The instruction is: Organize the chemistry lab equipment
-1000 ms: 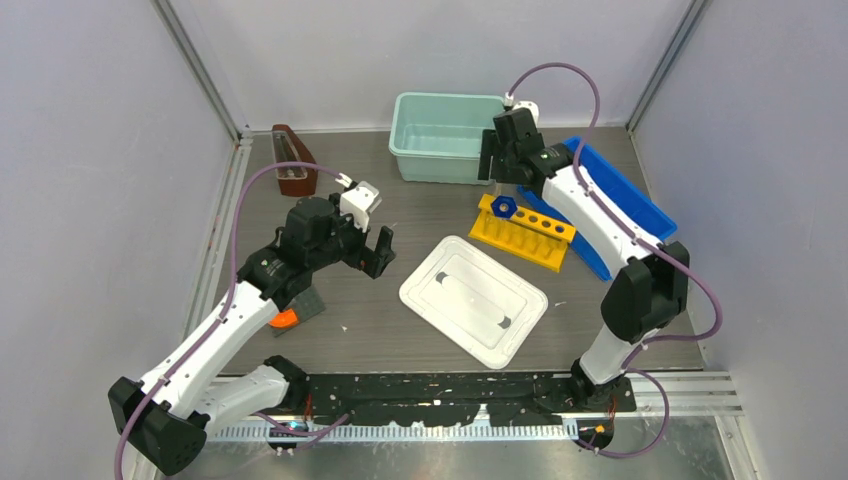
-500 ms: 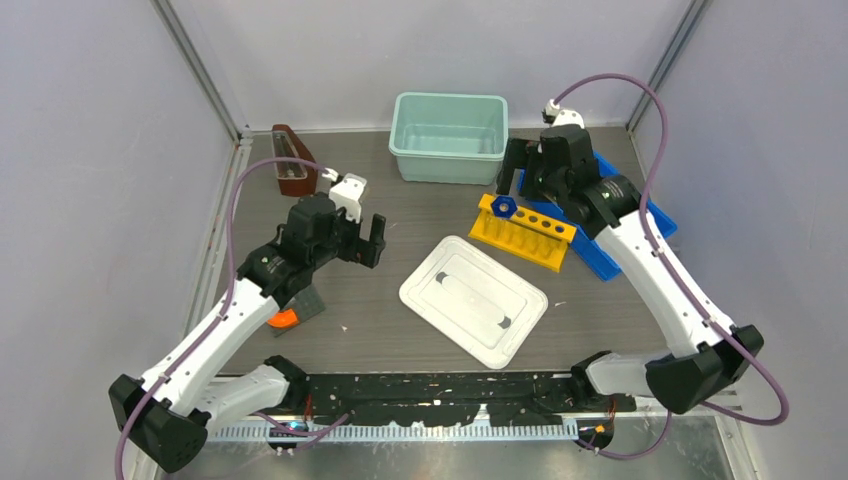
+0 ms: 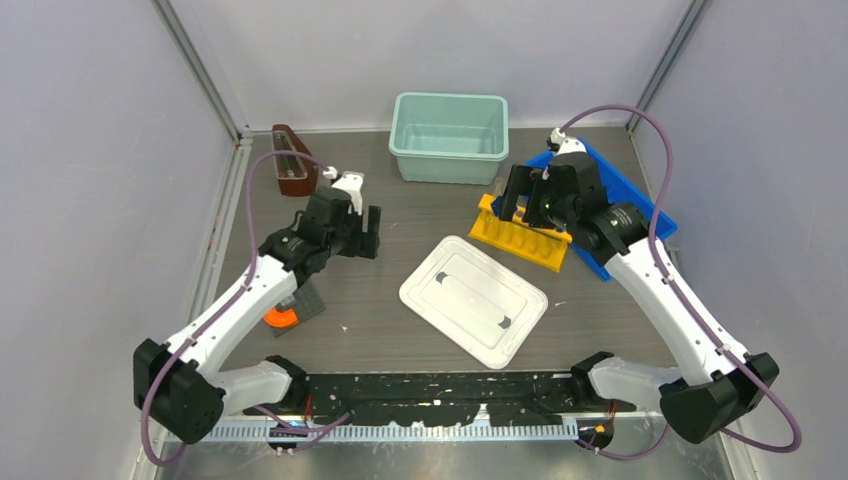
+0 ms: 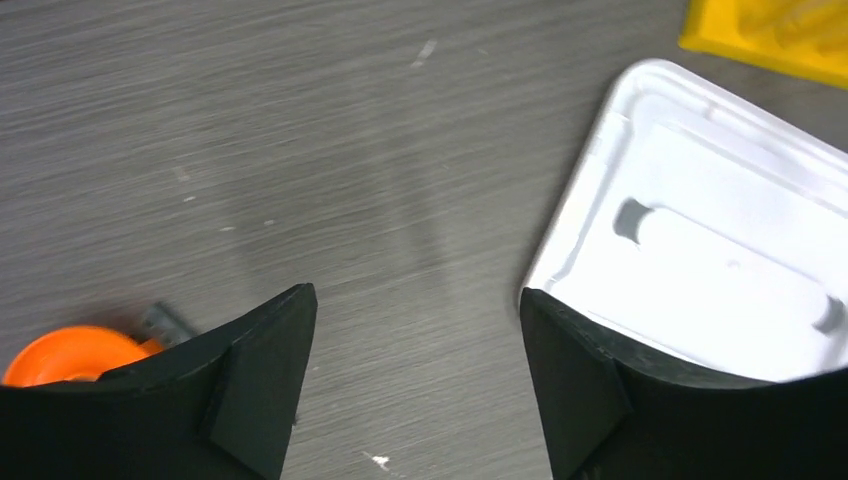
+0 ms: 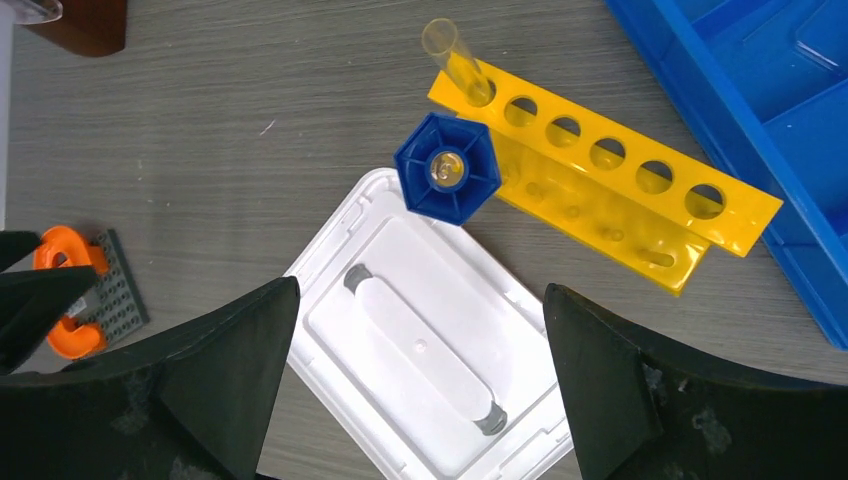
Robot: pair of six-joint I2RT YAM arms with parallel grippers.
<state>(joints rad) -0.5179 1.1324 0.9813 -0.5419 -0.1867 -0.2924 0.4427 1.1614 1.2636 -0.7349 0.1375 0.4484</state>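
Layout: clock read in top view, around lid [image 3: 473,300] mid tabletop [image 3: 400,200].
R fingers [image 3: 527,203]: spread wide, nothing held; hang over rack end at 1 o'clock.
L fingers [image 3: 362,235]: open, gap bare, nothing held; over bare tabletop at 10 o'clock, btwn lid and orange piece [image 3: 281,318].
Blue knob [image 5: 447,168]: hex-shaped, sits on end of rack [image 5: 610,190] nearest lid; glass shows thru its centre.
Clear tube [image 5: 455,60]: tilted in rack's end hole, just beside knob.
Blue tray [image 3: 640,205]: 2 o'clock, just beside rack's far side.
Teal bin [image 3: 450,135]: 12 o'clock, well apart from lid.
Step (est.): R looks lined up for knob pick; sorting barely begun.
How: centre the gap on knob, turn wrist so pads meet two flats, not corners. Drop straight, keep clear of tilted tube. Close slow, lift vertical.
Risk: knob seems seated on glass, so a skewed pull could drag tube or slide rack. L is free to steady rack.
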